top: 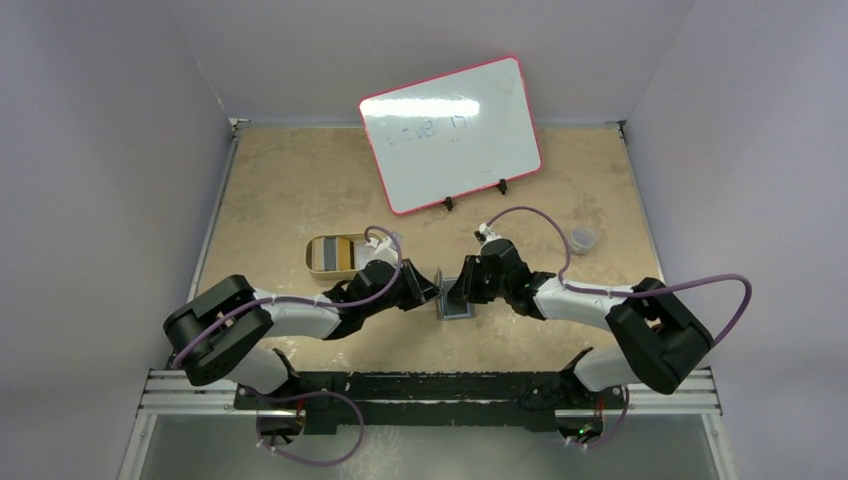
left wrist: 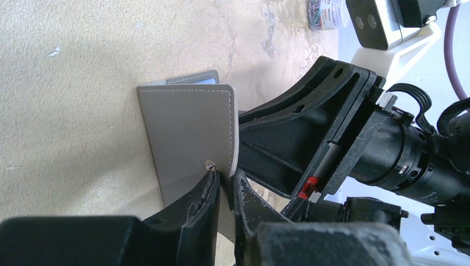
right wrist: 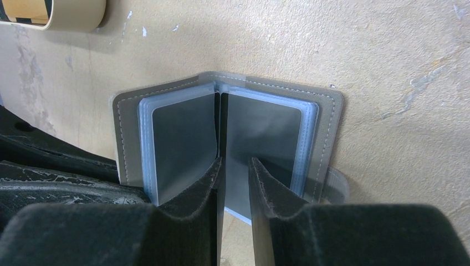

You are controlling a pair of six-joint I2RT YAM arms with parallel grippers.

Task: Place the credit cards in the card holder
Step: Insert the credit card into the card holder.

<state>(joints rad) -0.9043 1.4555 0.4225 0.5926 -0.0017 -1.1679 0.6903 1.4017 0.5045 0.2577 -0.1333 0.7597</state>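
Note:
The grey card holder (top: 457, 305) lies half open on the table between my two grippers. My left gripper (left wrist: 224, 174) is shut on the edge of its raised grey cover (left wrist: 183, 127), just below the small metal snap. In the right wrist view the card holder (right wrist: 327, 122) opens in a V. Dark, empty pockets with blue-grey borders show on both sides. My right gripper (right wrist: 235, 162) hovers in front of the fold with its jaws slightly apart. A thin dark strip runs along its left finger; I cannot tell what the strip is.
A gold tin (top: 312, 255) with striped contents stands left of the left gripper, and its rim (right wrist: 77, 14) shows in the right wrist view. A red-framed whiteboard (top: 450, 130) leans at the back. A small clear jar (top: 583, 238) sits at the right.

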